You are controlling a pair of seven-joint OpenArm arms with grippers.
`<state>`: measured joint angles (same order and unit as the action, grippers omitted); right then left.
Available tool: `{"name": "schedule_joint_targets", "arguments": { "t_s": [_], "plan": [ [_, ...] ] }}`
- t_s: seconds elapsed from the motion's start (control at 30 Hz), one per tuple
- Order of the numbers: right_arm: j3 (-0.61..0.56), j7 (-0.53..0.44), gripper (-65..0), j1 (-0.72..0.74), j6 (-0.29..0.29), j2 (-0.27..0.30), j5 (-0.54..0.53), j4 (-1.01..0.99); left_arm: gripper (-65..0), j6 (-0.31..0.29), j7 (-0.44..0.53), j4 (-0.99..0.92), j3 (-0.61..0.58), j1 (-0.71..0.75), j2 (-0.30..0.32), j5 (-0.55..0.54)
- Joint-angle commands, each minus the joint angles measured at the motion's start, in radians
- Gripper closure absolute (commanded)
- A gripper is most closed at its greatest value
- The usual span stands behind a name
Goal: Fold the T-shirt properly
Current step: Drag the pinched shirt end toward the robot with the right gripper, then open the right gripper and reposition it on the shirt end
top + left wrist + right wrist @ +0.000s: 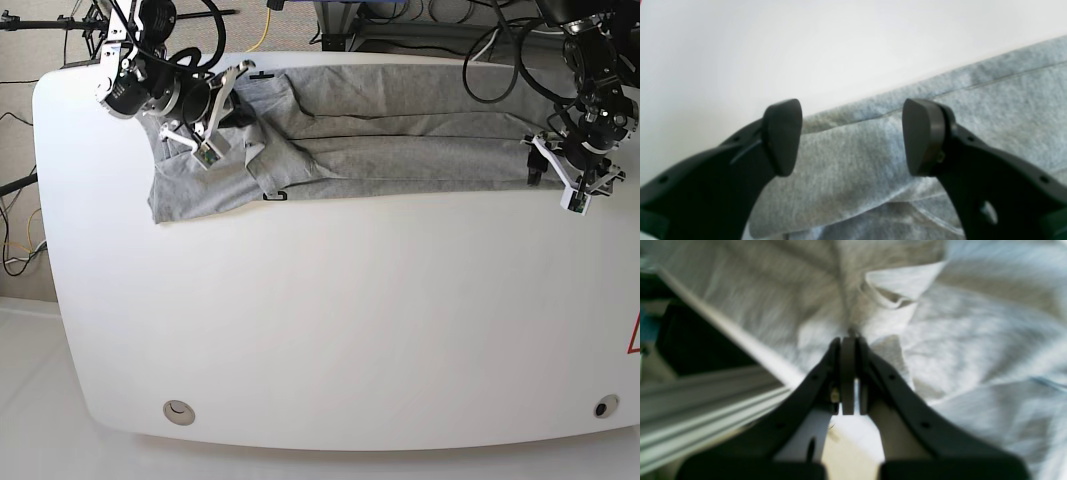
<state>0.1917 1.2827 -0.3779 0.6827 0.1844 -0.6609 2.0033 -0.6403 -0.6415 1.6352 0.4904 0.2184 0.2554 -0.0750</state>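
The grey T-shirt lies stretched in a long folded band across the far part of the white table. At its left end my right gripper holds up a pinch of rumpled cloth. In the right wrist view that gripper is shut, and creases of the T-shirt run together at its tips. At the band's right end my left gripper hovers. In the left wrist view it stands open over the hemmed edge of the T-shirt, with nothing between its pads.
Cables and stands crowd the floor beyond the table's far edge. An aluminium rail runs beside the right gripper. Small black printed marks show on the shirt. Two round fittings lie near the front edge.
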Motion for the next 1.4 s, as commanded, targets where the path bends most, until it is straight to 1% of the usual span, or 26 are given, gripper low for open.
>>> {"name": "schedule_joint_targets", "arguments": {
  "t_s": [0.0,0.27,0.47,0.53,0.6,0.73,0.8,0.87,1.13,1.2,1.37],
  "plan": [
    [-0.021,-0.026,0.0,-0.029,0.008,0.023,-0.031,0.005,-43.9,0.002,0.011,0.015,0.005,-0.008,0.014,-0.01],
    [-0.098,-0.078,-0.2,-0.099,-0.009,0.077,-0.082,-0.011,-44.0,0.005,0.011,0.012,0.002,-0.007,0.013,-0.007],
    [-0.11,-0.128,-0.6,-0.115,-0.022,0.091,-0.102,-0.056,-44.1,0.005,0.011,0.011,0.0,-0.005,0.013,-0.009],
    [-0.084,-0.185,-5.5,-0.087,-0.032,0.102,-0.029,-0.08,-44.5,0.005,0.014,0.012,-0.003,0.007,0.016,-0.007],
    [-0.076,-0.194,-10.6,-0.075,-0.032,0.098,0.015,-0.088,-44.6,0.006,0.016,0.012,-0.005,0.013,0.017,-0.007],
    [-0.061,-0.196,-22.9,-0.046,-0.033,0.091,0.095,-0.096,-44.9,0.006,0.018,0.01,-0.007,0.019,0.019,-0.006],
    [-0.061,-0.189,-29.0,-0.038,-0.033,0.092,0.111,-0.101,-44.9,0.006,0.018,0.008,-0.007,0.018,0.019,-0.002],
    [-0.07,-0.154,-36.3,-0.032,-0.03,0.109,0.091,-0.093,-44.6,0.004,0.014,0.011,0.0,0.012,0.02,-0.001],
    [-0.065,-0.049,-37.0,-0.013,-0.028,0.12,0.012,-0.084,-44.9,-0.001,0.015,0.009,0.004,0.01,0.022,-0.002],
    [-0.061,-0.002,-37.9,0.009,-0.023,0.135,-0.022,-0.072,-45.0,-0.01,0.021,0.016,0.007,0.018,0.021,0.0],
    [-0.055,0.015,-38.3,0.017,-0.022,0.133,-0.035,-0.049,-45.1,-0.015,0.022,0.019,0.007,0.019,0.022,-0.002]
  ]
}}
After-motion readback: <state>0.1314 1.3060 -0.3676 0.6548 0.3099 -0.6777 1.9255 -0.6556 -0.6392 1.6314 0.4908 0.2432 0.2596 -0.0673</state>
